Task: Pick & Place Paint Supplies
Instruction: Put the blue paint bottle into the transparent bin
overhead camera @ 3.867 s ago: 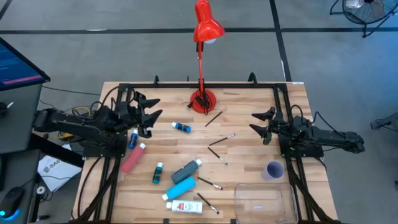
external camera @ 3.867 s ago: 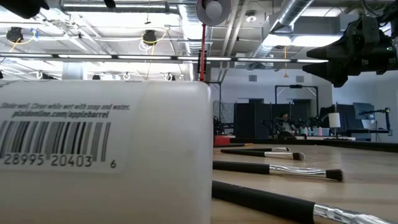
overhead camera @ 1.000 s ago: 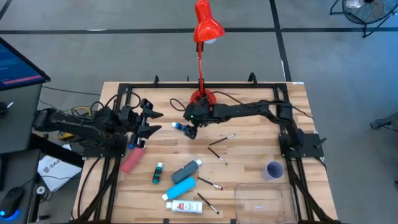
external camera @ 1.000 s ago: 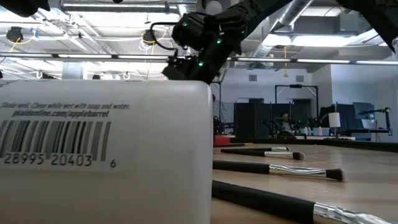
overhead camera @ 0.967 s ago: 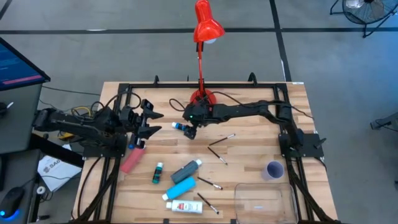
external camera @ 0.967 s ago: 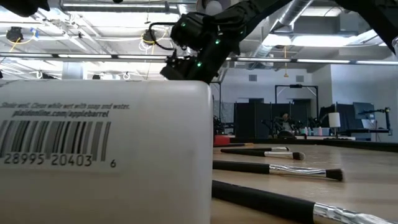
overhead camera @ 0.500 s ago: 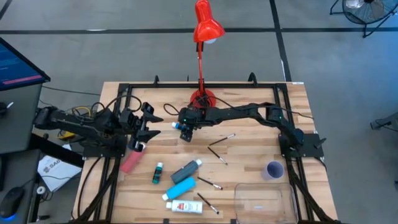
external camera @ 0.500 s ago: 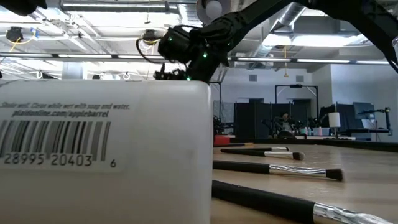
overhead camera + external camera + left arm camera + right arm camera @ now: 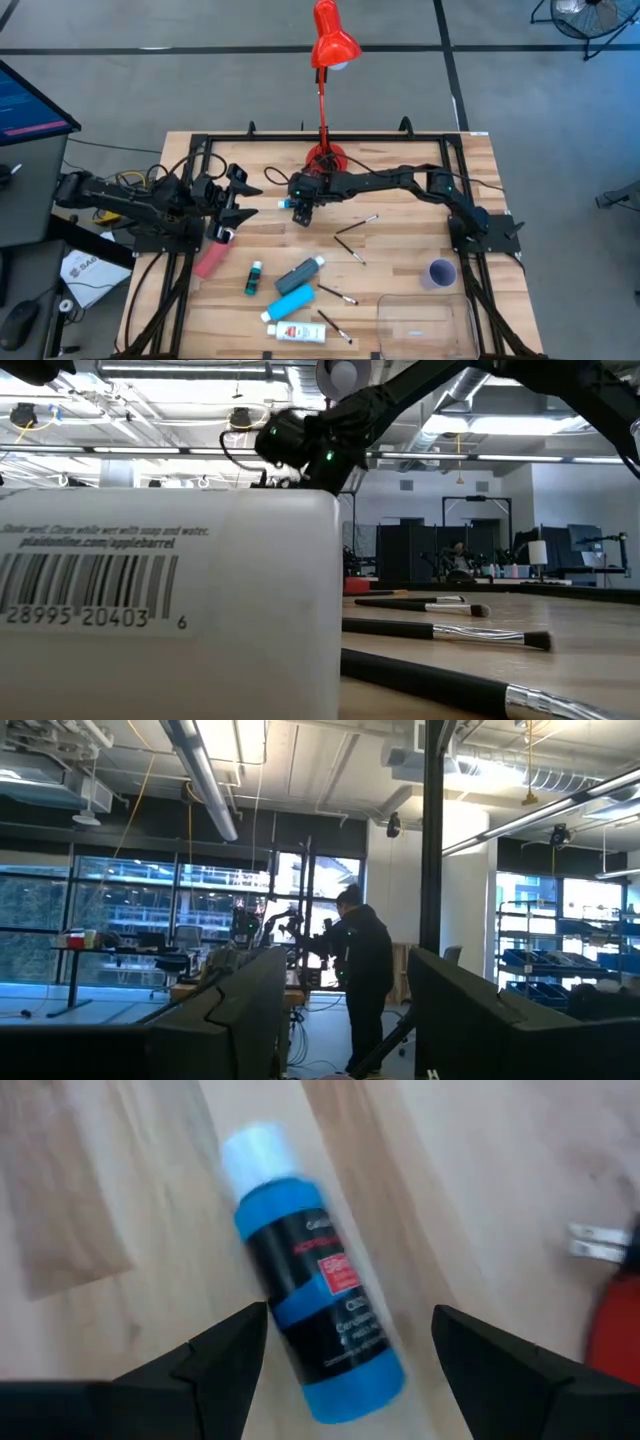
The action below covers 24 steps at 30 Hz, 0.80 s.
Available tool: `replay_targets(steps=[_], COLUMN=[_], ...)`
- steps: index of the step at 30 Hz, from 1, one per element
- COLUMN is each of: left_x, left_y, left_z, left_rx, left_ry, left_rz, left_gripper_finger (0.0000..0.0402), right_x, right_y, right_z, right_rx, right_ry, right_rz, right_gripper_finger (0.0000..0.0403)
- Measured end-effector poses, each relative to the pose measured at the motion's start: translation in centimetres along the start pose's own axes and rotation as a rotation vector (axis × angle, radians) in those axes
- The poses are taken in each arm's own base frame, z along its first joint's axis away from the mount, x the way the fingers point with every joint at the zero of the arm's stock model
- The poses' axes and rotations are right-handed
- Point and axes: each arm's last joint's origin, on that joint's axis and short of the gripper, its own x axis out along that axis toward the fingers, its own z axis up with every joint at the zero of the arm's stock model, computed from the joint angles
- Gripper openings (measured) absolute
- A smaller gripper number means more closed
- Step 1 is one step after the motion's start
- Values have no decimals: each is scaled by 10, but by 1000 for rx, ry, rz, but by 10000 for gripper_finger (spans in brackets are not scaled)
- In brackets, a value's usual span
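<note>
The right tool [image 9: 300,207] has reached far across the counter [image 9: 400,300] from its parked spot at the 3 o'clock edge, where it stood a few seconds ago. It now sits low over the small blue bottle [image 9: 312,1315] lying on its side just in front of the red lamp's base [image 9: 326,159], at about 11 o'clock from the counter's middle. In the last second it slid a little further toward 9 o'clock and settled over the bottle. Its own camera shows its fingers [image 9: 215,1355] spread wide, one on each side of the bottle, with wood visible between each finger and the bottle, so nothing is gripped yet. The bottle lies slantwise in the gap, white cap pointing away from the wrist.

This looks like the final lining-up before a grab: the tool probably needs to drop a touch and close. A round bottle lying flat could roll or twist as the fingers meet it.

The left tool [image 9: 232,197] waits at the 9 o'clock edge, fingers apart and empty, near a pink-red tube [image 9: 210,258]. The other bottles, tubes and brushes are scattered from the middle toward 6 o'clock, none of them yet in the clear tray [image 9: 417,322] at 5 o'clock.
</note>
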Motion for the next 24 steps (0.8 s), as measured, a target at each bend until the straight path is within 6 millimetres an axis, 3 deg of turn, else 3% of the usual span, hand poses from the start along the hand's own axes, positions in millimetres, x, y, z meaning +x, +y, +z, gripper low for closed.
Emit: replay_targets(steps=[5,18,24], left_x=[0,0,0], left_y=[0,0,0], left_z=[0,1,1], left_rx=[1,8,8], left_ry=[-4,-6,-6], left_rz=[0,-1,-1], left_gripper_finger=[204,204,204], right_x=[12,9,9], right_y=[-1,2,4], right_z=[-7,-7,-8], right_rx=[-50,-29,-12], right_ry=[39,31,53], right_rz=[1,5,72], right_gripper_finger=[276,274,232])
